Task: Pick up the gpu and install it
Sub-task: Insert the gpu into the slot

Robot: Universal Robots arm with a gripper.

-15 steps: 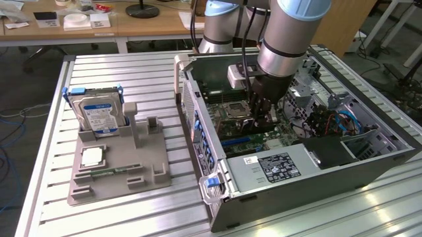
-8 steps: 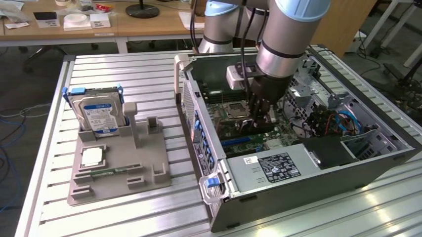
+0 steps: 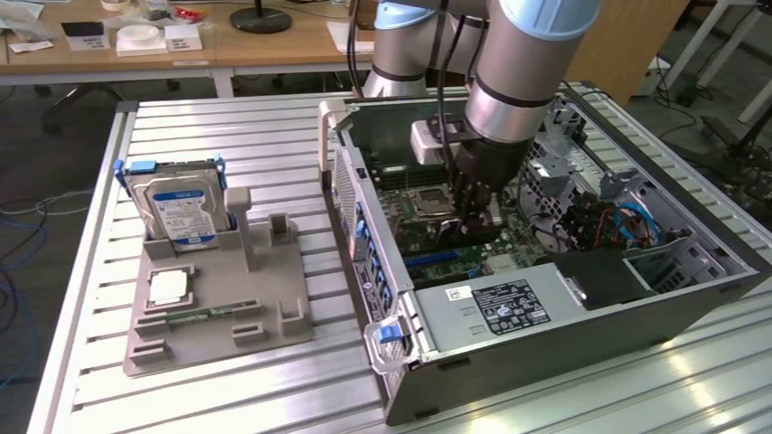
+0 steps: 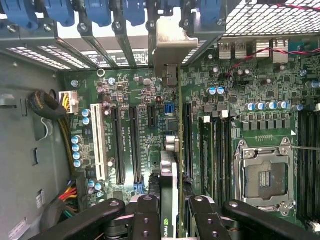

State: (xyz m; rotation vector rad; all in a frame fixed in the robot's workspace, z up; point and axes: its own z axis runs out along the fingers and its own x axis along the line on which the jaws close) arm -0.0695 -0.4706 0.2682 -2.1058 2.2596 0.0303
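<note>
The tool (image 4: 172, 212) is clenched on the gpu (image 4: 169, 175), held edge-on over the motherboard (image 4: 125, 100), a green logo (image 4: 166, 226) on its edge, lettering reading NVIDIA.

The gpu (image 4: 169, 175) runs off the picture's edge between the fingers (image 4: 148, 217) of the claw (image 4: 172, 212), its faces unseen.

**Exterior camera:** set high and off the table (image 3: 217, 127), angled steeply down at medium range. It covers the whole open case (image 3: 579, 334) on the exterior view's right.

**Wrist camera:** sits just behind the gripper (image 4: 170, 215), facing along its fingers and the gpu (image 4: 169, 175) edge, square onto the motherboard (image 4: 125, 100) at close range.

**Shared area:** motherboard, CPU socket (image 4: 265, 175), gripper.
</note>
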